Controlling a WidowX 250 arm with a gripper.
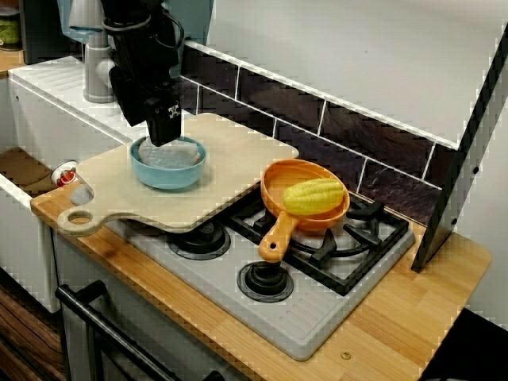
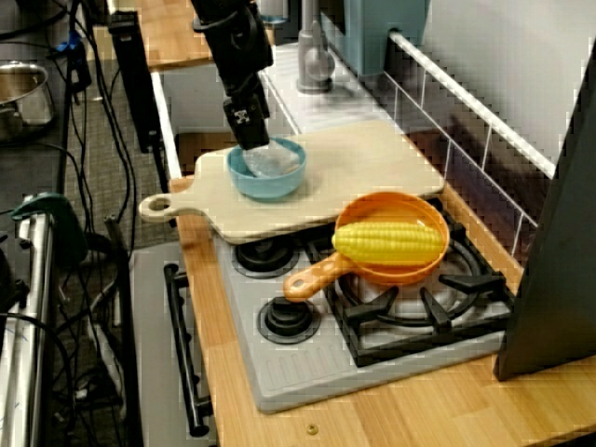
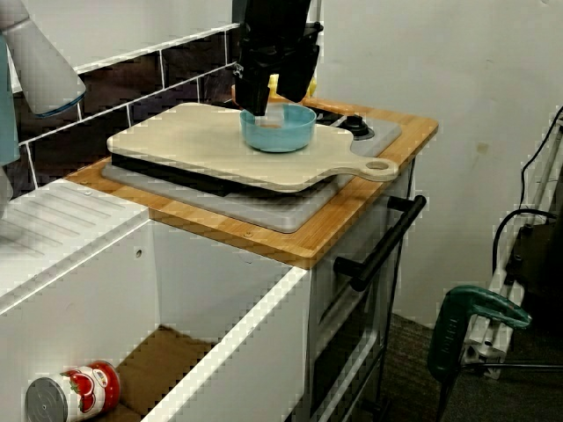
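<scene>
One bowl [image 1: 168,178] sits on board [image 1: 234,159] over stove [image 1: 317,313].

Corn [image 1: 313,196] lies in an orange pan [image 1: 274,189] on the stove [image 1: 317,317].

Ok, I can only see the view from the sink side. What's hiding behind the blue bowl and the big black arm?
Observer: An orange pan sits on the stove's black grate, past the blue bowl and the cutting board.
Operator: Is anything in it?
Observer: Yes, a yellow corn cob lies across it.
Operator: Which way does the handle go?
Observer: The handle points toward the stove's front edge, ending near a small front burner.
</scene>
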